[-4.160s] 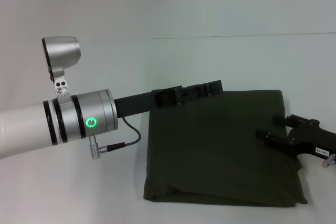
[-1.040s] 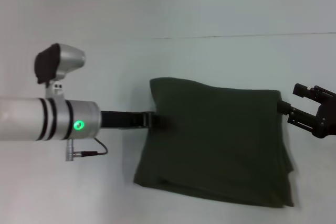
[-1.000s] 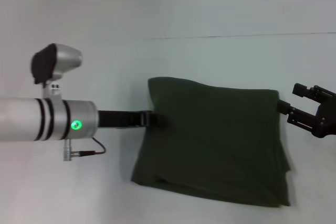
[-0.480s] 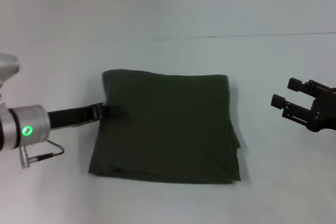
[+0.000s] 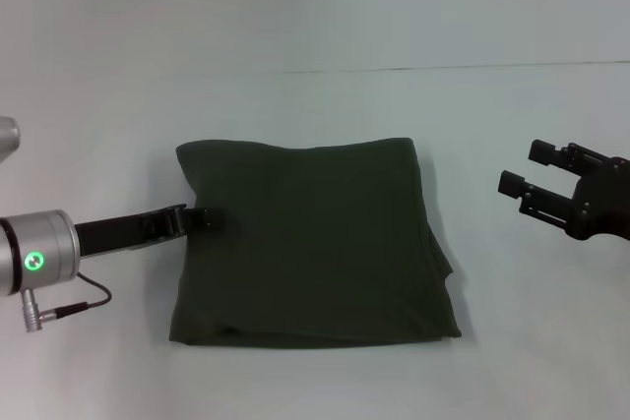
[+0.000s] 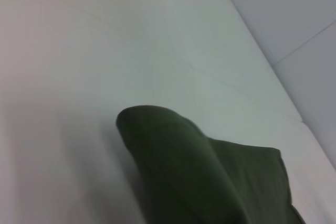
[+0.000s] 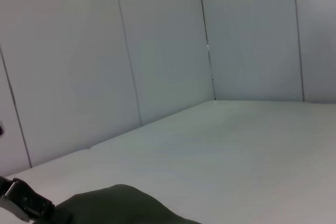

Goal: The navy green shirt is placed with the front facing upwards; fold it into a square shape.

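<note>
The navy green shirt (image 5: 315, 243) lies folded into a rough square at the middle of the white table (image 5: 325, 105), plain dark olive side up. My left gripper (image 5: 204, 218) reaches in from the left and is shut on the shirt's left edge. In the left wrist view that edge of the shirt (image 6: 205, 177) bulges up off the table. My right gripper (image 5: 527, 166) hovers open to the right of the shirt, apart from it. In the right wrist view the shirt (image 7: 121, 205) shows low down, with the left gripper (image 7: 21, 200) beside it.
Pale wall panels (image 7: 157, 51) stand behind the table. The table's far edge (image 5: 443, 68) runs across the head view. Bare white tabletop surrounds the shirt on all sides.
The left gripper has pulled the folded shirt leftward across the table. The right gripper has drawn upward and now stands apart from the cloth.
</note>
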Controlling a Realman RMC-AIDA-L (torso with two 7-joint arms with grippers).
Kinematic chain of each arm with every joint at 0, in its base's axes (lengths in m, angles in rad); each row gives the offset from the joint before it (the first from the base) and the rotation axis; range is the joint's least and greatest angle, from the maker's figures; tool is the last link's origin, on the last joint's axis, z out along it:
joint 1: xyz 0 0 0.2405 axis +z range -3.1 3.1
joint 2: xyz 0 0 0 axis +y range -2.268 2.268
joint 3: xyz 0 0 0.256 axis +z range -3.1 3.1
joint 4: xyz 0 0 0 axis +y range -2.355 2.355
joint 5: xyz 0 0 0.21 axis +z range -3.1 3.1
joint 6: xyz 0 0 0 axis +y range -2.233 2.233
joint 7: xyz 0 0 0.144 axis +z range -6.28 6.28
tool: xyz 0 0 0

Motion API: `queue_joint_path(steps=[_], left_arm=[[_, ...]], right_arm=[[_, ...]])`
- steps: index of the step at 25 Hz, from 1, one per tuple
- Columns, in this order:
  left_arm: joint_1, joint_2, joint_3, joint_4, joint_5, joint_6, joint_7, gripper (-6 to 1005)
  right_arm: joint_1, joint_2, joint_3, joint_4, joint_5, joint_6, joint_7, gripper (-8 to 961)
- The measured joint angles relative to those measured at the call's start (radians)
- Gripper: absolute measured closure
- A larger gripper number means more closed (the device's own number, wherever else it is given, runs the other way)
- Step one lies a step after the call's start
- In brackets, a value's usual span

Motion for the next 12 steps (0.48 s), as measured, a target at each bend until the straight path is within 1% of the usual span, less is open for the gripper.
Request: queue_joint_path(steps=[3,5,6,9,12], left_arm=[[0.003,0.001,-0.021,0.003,0.000,0.001,0.021,838],[0.006,0.003,-0.058,0.003,-0.001,-0.001,0.070,832],[0.006,0.004,-0.091,0.005,-0.003,0.001,0.117,796],[0.009,0.005,-0.148,0.022,-0.022,0.011,0.213,689],[0.016,0.010,-0.175,0.040,-0.076,0.039,0.330,569]], right_arm=[[0.001,-0.001,-0.003,0.000,-0.002,-0.004,-0.003,217],[0.001,-0.001,-0.003,-0.001,-0.003,-0.007,-0.005,217],[0.001,-0.001,-0.003,-0.003,-0.003,-0.008,-0.006,217],[0.002,0.000,-0.008,-0.009,-0.004,-0.016,-0.008,201],[0.009,0.000,-0.032,-0.010,-0.004,-0.033,-0.023,177]])
